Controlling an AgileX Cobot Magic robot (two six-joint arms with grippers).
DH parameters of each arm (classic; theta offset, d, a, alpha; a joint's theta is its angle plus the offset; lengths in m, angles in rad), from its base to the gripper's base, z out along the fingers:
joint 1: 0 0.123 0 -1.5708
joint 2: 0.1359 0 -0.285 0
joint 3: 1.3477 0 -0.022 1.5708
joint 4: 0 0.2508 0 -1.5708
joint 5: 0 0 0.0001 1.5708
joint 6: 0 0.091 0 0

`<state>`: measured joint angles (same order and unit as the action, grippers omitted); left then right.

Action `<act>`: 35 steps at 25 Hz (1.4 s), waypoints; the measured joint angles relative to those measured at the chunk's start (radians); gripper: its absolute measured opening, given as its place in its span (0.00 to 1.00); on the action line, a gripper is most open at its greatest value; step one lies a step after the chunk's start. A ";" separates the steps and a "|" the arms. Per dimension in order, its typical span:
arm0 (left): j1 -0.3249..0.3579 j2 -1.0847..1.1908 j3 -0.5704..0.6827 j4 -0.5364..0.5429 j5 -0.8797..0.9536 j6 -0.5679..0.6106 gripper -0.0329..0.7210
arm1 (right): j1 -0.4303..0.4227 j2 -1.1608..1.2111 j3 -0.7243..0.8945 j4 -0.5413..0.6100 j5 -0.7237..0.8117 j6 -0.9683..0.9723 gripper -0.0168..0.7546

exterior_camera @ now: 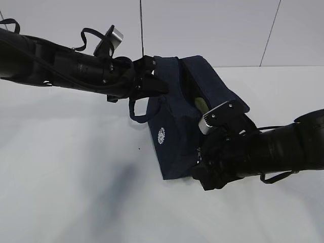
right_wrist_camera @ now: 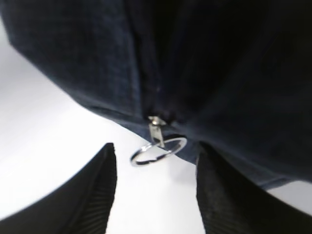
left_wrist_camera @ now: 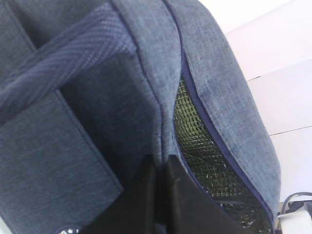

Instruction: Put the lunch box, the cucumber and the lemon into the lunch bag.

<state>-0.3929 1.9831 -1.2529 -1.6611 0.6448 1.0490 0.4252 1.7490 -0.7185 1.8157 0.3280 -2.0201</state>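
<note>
Our right gripper (right_wrist_camera: 156,190) hangs with jaws open either side of the ring pull (right_wrist_camera: 158,148), not touching it, so closing off-centre could miss the ring. Our left gripper (left_wrist_camera: 158,195), jaws shut on the lunch bag (exterior_camera: 172,121) mid-worktop, could slip, slackening the zipper (left_wrist_camera: 204,122).

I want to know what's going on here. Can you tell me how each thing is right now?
lunch bag: standing on the table, zipper partly open.
ring pull: hanging free, not gripped.
left end effector: shut on the lunch bag's edge.
right end effector: open, ring pull between its fingers.
yellow-green thing: inside the bag, too hidden to name.
</note>
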 joint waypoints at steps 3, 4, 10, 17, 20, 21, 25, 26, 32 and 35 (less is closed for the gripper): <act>0.000 0.000 0.000 0.000 -0.002 0.000 0.04 | 0.000 0.000 -0.001 0.000 -0.032 0.000 0.54; 0.000 0.000 0.000 0.000 -0.002 0.000 0.04 | 0.000 0.000 -0.001 0.000 -0.038 0.000 0.54; 0.000 0.000 0.000 0.000 -0.004 0.000 0.04 | 0.000 0.000 -0.001 0.002 -0.021 0.000 0.42; 0.000 0.000 0.000 0.000 -0.004 0.000 0.04 | 0.000 0.000 -0.001 0.002 -0.025 -0.008 0.32; 0.000 0.000 0.000 0.000 -0.004 0.000 0.04 | 0.000 0.000 -0.002 0.002 -0.028 -0.008 0.32; 0.000 0.000 0.000 0.000 -0.004 0.000 0.04 | 0.000 0.000 -0.002 0.002 -0.028 -0.008 0.32; 0.000 0.000 0.000 0.000 -0.004 0.000 0.04 | 0.000 0.000 -0.002 0.002 -0.028 -0.008 0.31; 0.000 0.000 0.000 0.000 -0.004 0.000 0.04 | 0.000 0.000 -0.002 0.002 -0.028 -0.008 0.31; 0.000 0.000 0.000 0.000 -0.006 0.000 0.04 | 0.000 0.000 -0.002 0.002 -0.010 -0.010 0.31; 0.000 0.000 0.000 0.000 -0.006 0.000 0.04 | 0.000 0.000 -0.003 0.002 -0.002 -0.012 0.31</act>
<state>-0.3929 1.9831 -1.2529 -1.6611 0.6389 1.0490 0.4252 1.7490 -0.7215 1.8175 0.3257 -2.0322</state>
